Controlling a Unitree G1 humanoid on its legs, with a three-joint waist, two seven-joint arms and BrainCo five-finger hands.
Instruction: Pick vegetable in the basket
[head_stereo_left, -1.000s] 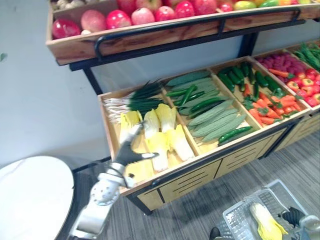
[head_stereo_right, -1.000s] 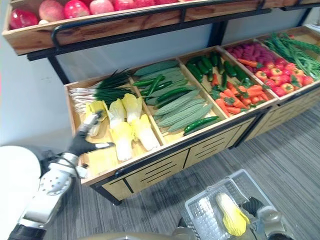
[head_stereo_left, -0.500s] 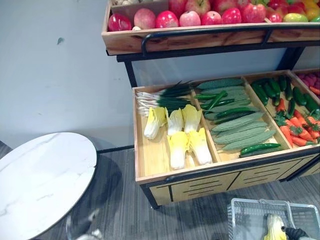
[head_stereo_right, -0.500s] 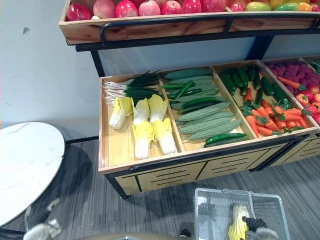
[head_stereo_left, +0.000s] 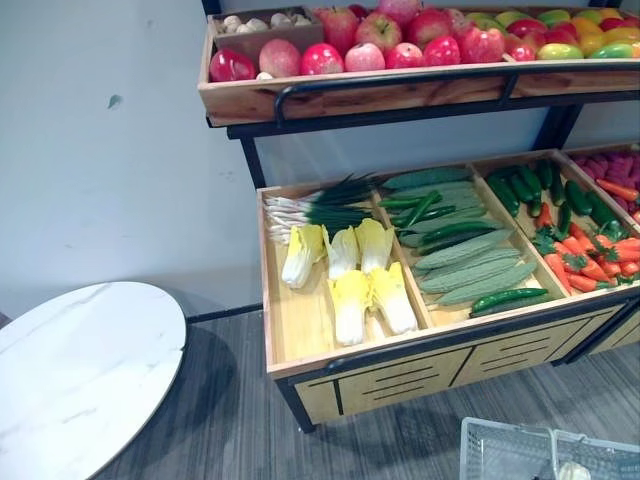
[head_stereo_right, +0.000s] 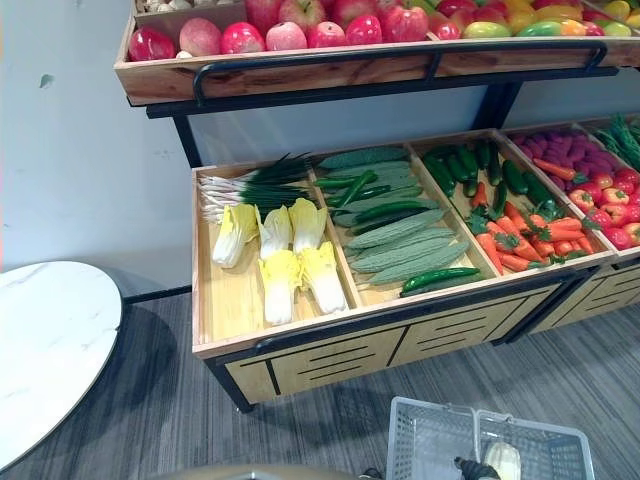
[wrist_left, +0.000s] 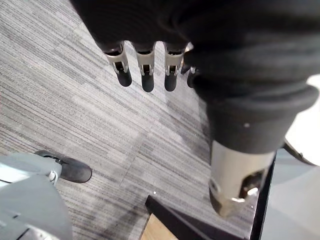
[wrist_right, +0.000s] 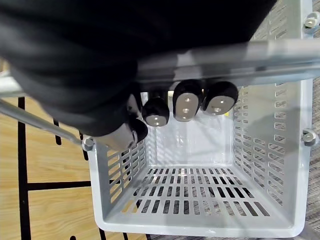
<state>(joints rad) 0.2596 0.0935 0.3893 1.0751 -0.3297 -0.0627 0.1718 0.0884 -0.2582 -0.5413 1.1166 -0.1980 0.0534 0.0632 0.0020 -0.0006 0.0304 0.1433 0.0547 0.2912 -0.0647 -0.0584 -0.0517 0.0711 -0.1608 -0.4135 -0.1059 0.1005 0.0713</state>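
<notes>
Basket (head_stereo_right: 425, 435) with cabbage (head_stereo_right: 503, 460) inside, handle (wrist_right: 235, 55) clenched in right hand (wrist_right: 186, 101); left hand (wrist_left: 167, 67) slack, fingers (wrist_left: 145, 75) straight, above floor (wrist_left: 100, 125).

A round white marble table (head_stereo_left: 80, 370) stands on grey striped carpet (head_stereo_left: 230, 430) by the 2-tier wooden stand's (head_stereo_right: 330, 355) left end; red apples (head_stereo_right: 287, 36) line its upper shelf.

Basket (wrist_right: 295, 150) pale grey, slotted. Cabbages (head_stereo_right: 278, 280) yellow-white. Cucumbers (head_stereo_right: 385, 211) dark green. Carrots (head_stereo_right: 525, 245) orange. Apples (head_stereo_right: 286, 36) red. Table (head_stereo_right: 40, 340) white, marbled. Floor (head_stereo_right: 150, 420) grey, streaked.
</notes>
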